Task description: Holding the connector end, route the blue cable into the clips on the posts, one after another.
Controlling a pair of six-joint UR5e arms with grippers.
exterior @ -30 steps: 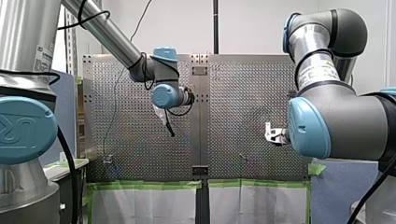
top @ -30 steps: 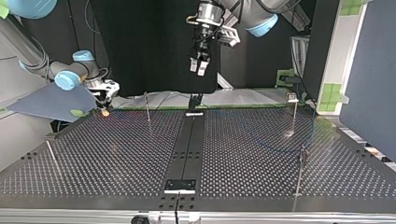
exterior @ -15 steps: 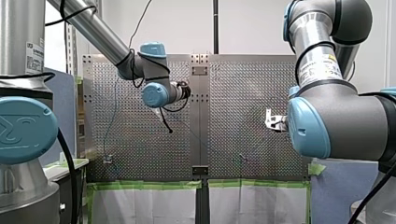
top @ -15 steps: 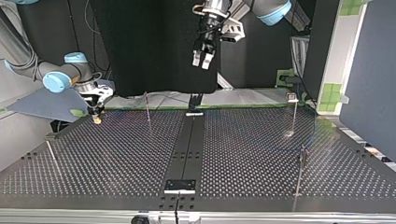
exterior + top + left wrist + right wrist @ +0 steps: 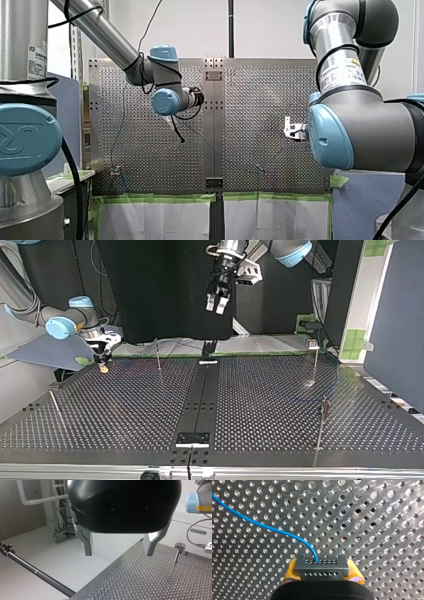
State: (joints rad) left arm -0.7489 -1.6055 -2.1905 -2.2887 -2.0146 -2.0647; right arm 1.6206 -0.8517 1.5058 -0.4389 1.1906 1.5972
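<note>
The right arm's jaws are gripping the connector (image 5: 321, 568) low over the desk (image 5: 125, 405) at the top view's ten o'clock, the left arm's jaws are hanging open and empty at twelve o'clock, and the curving blue cable (image 5: 262, 526) is running freely over the perforated board.

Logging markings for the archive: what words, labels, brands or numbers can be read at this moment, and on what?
No text can be read.
The white label on my left arm: too blurred.
The sticker on my right arm: too blurred.
The embossed mark on the blue joint cap: not legible.
The connector: rows of holes, no print.
</note>
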